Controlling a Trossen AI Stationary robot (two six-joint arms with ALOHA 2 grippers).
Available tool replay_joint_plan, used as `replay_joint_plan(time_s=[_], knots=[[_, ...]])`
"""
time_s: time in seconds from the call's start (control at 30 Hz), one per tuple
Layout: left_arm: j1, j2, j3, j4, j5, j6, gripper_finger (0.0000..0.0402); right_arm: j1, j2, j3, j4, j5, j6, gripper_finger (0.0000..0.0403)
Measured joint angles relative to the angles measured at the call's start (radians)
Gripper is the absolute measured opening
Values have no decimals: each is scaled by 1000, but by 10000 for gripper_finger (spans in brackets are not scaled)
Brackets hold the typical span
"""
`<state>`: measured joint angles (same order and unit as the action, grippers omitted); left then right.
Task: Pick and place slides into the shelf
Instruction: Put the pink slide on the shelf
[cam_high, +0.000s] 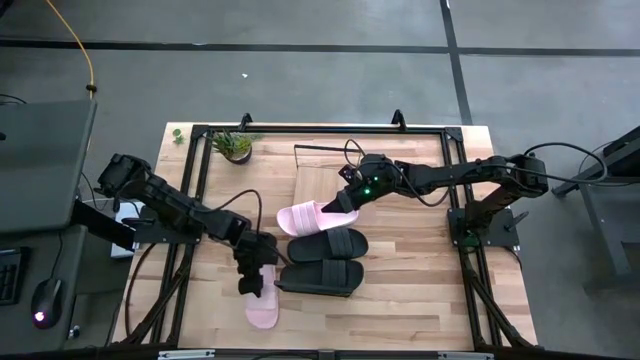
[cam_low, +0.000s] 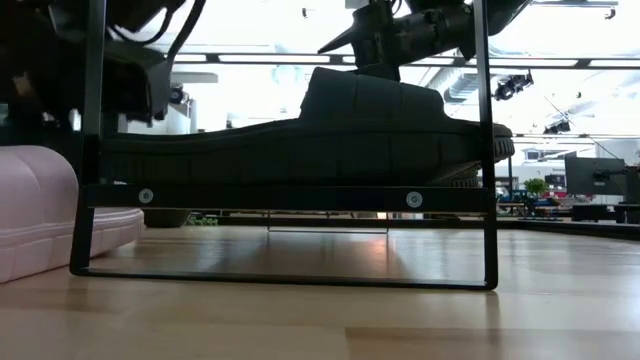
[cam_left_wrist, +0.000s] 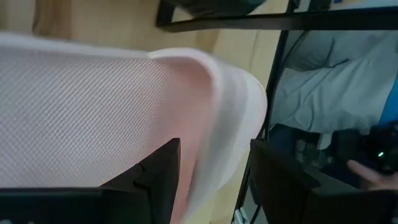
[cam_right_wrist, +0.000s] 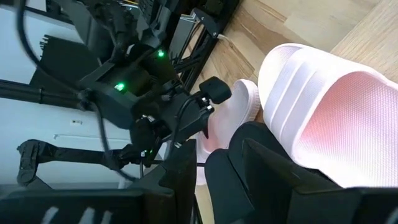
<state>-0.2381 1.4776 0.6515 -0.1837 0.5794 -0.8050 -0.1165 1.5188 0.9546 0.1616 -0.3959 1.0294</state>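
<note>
The right gripper (cam_high: 345, 202) hovers part open over the heel end of a pink slide (cam_high: 305, 218) that lies just beyond the two black slides (cam_high: 325, 260) mid-desk, while the left gripper (cam_high: 252, 283) stands with its fingers (cam_left_wrist: 155, 180) apart over the other pink slide (cam_high: 263, 305) near the front edge. The light-wood desk (cam_high: 420, 290) carries a small potted plant (cam_high: 235, 146) at its far left. The shelf (cam_high: 320, 182) sits in the middle of the desk, its board bare where it shows; grey floor surrounds the desk.
</note>
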Motion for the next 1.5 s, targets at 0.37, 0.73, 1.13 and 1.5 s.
replay_joint_plan(time_s=[0.37,0.73,1.13,1.5], knots=[[-61,0,-31,50,7,-38,177,0,0,0,0,0,1,119],[-76,0,-31,79,-32,-64,46,0,0,0,0,7,-2,119],[-76,0,-31,79,-31,-68,8,0,0,0,0,8,-10,119],[-76,0,-31,76,71,-114,7,0,0,0,0,8,-18,119]])
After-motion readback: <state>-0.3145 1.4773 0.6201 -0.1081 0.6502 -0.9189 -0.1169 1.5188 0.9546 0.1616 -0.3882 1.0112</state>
